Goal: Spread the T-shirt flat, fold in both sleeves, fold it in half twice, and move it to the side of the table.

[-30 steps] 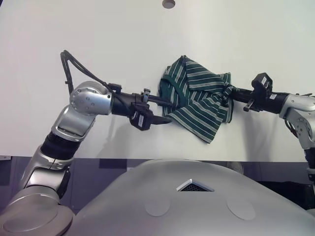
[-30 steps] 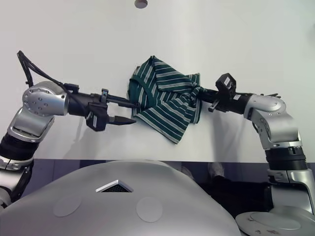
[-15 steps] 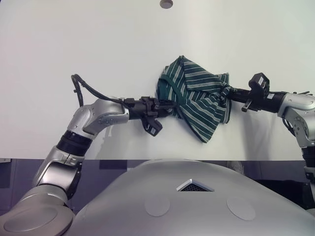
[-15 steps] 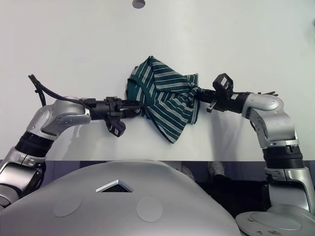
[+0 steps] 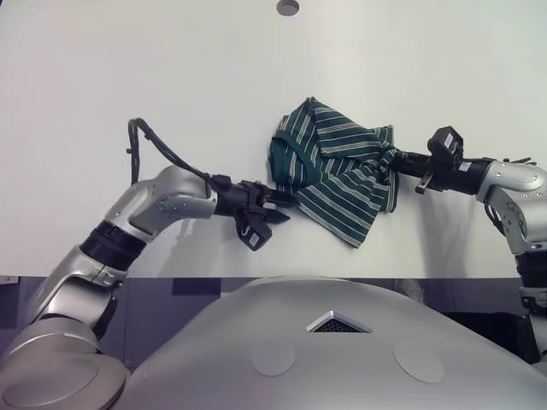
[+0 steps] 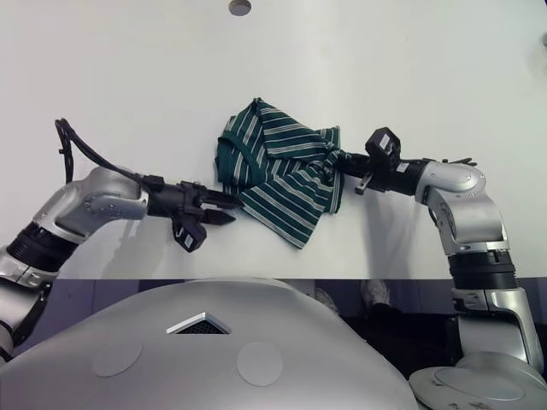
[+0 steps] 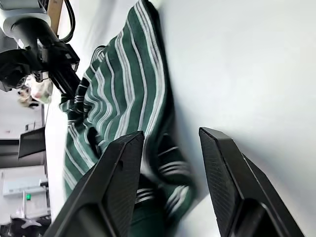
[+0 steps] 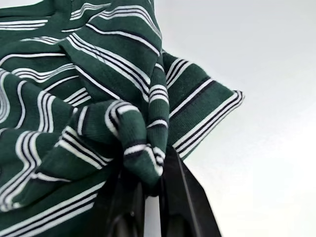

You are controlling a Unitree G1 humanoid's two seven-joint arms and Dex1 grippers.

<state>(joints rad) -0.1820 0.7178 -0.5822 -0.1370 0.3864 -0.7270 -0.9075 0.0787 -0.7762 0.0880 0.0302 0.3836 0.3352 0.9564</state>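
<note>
T-shirt point(image 5: 338, 175) bunched in clamped right gripper point(image 8: 148, 190), tips buried in folds; left gripper point(image 7: 170, 136) gapes nearby.

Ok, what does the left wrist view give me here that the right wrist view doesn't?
Left wrist view: the left gripper, fingers apart at the near edge of the striped green T-shirt, and the cloth's full stretch across to the other arm. Right wrist view: the pinch up close, a gathered fold squeezed between two black fingers, with a hemmed edge poking out beside it. Both: the right gripper shut on the T-shirt, the cloth crumpled rather than spread flat, and the white table.
</note>
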